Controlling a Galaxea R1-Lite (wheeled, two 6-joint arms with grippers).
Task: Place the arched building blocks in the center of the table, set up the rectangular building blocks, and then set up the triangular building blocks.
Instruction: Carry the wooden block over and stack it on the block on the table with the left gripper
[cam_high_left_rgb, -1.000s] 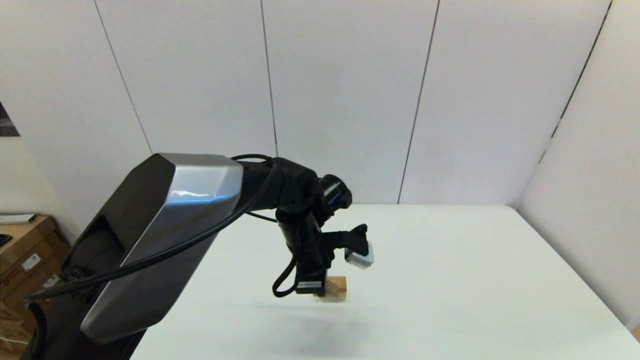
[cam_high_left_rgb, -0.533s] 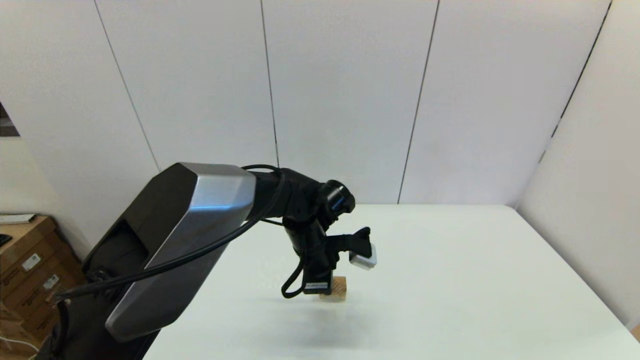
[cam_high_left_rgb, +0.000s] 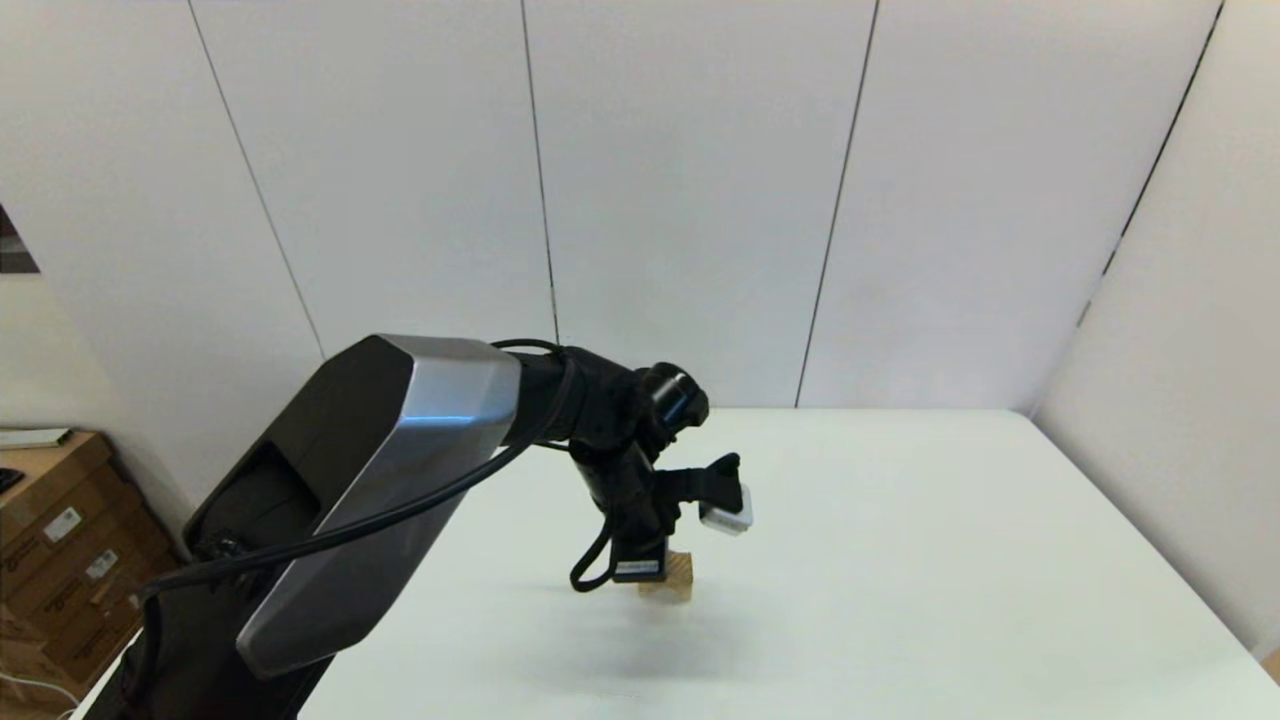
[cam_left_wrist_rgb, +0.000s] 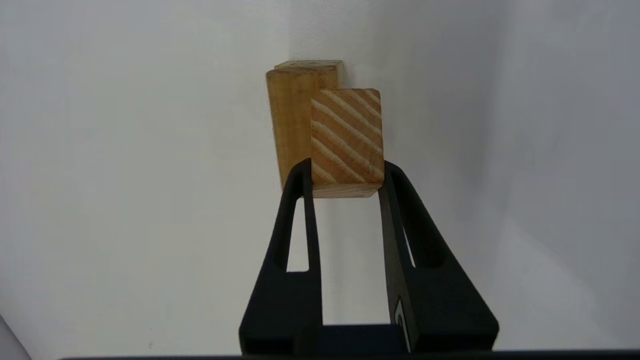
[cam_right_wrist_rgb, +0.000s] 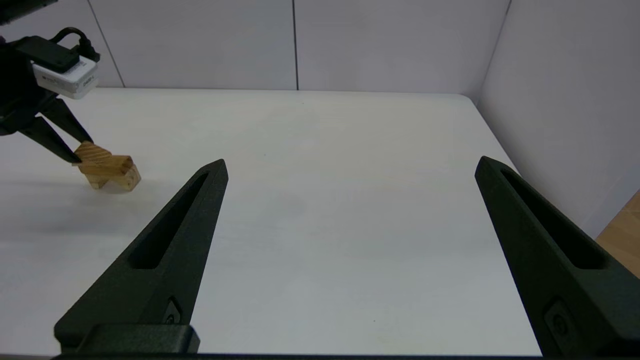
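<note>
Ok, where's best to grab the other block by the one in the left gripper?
Pinch the other block across its narrow width, mid-length, from above: its long sides look flat and parallel. The left gripper and its held block crowd it.

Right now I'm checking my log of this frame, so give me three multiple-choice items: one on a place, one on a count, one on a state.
1. Where is the striped-grain wooden block?
A. between the left pincer's fingers
B. on the floor
C. against the back wall

2. How many wooden blocks does the left wrist view show?
A. one
B. two
C. four

3. The right pincer is:
A. open and empty
B. shut on a block
C. out of view

Answers:
1. A: both black fingers press the block's sides.
2. B: a second block stands just behind the held one.
3. A: its fingers are spread wide, with only the table between them.
</note>
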